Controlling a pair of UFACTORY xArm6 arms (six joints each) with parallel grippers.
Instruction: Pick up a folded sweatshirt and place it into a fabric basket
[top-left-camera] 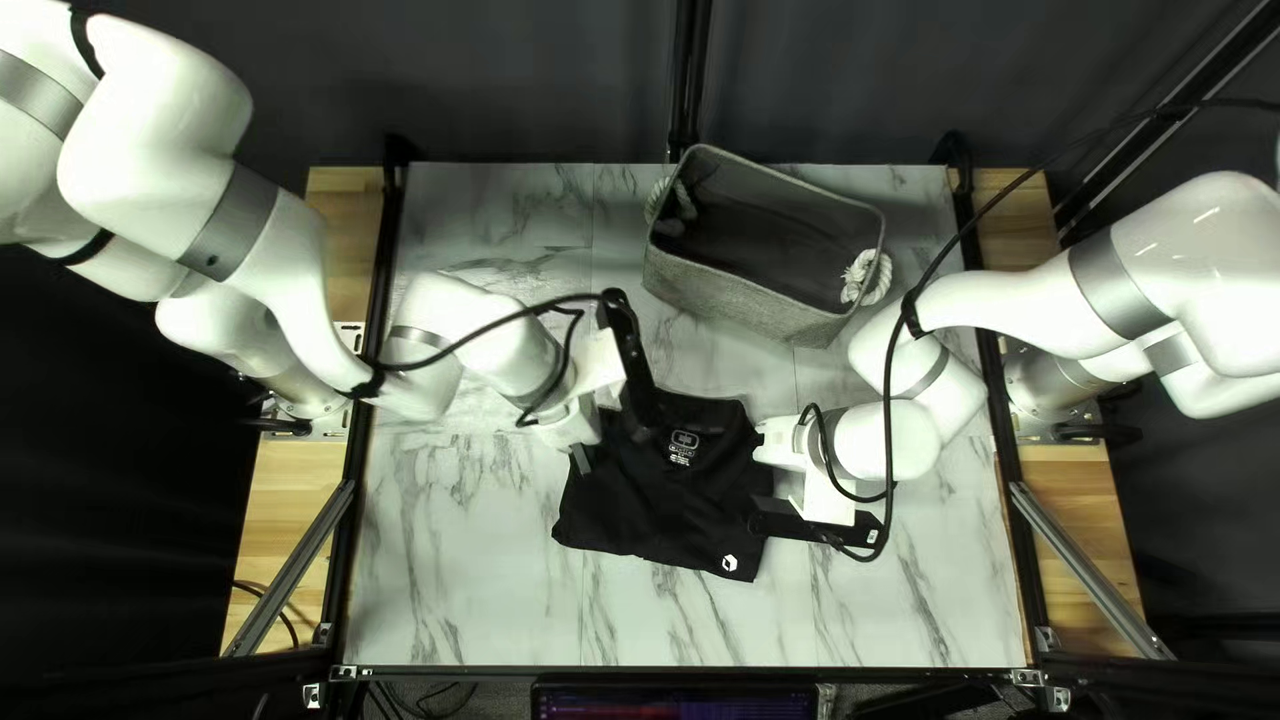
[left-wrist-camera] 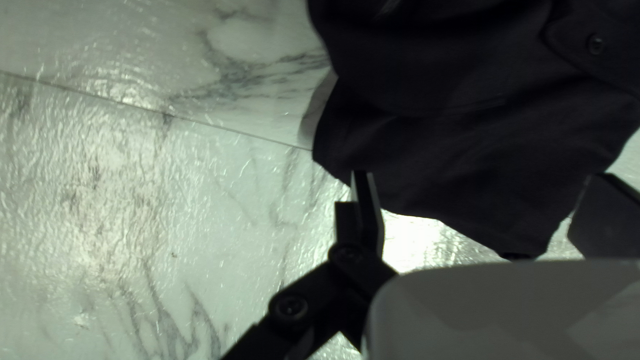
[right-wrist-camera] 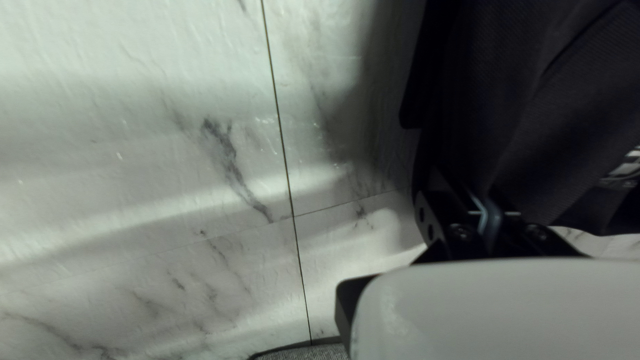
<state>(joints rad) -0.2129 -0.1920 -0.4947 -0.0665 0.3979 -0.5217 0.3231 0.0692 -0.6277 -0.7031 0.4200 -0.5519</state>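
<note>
The left gripper (top-left-camera: pixel 610 440) is held wide at the left edge of the black folded sweatshirt (top-left-camera: pixel 660 500), which is spread between the table's (top-left-camera: pixel 454 574) middle and near edge. The sweatshirt's right edge is pinched by the right gripper (top-left-camera: pixel 759 451); the fabric basket (top-left-camera: pixel 734 300) is set by the table's far edge, toward the right corner.

Count from my end: two robot arms, a left arm (top-left-camera: pixel 274 260) and a right arm (top-left-camera: pixel 1067 287), carrying two grippers, the left gripper (top-left-camera: pixel 612 444) and the right gripper (top-left-camera: pixel 778 446). Between them there's one sweatshirt (top-left-camera: pixel 654 500) at frame centre, with two white marks (top-left-camera: pixel 730 563). Also one fabric basket (top-left-camera: pixel 727 296) upper right of centre, two rope handles (top-left-camera: pixel 867 276) on it, plus one monitor (top-left-camera: pixel 674 704) at the bottom edge.
</note>
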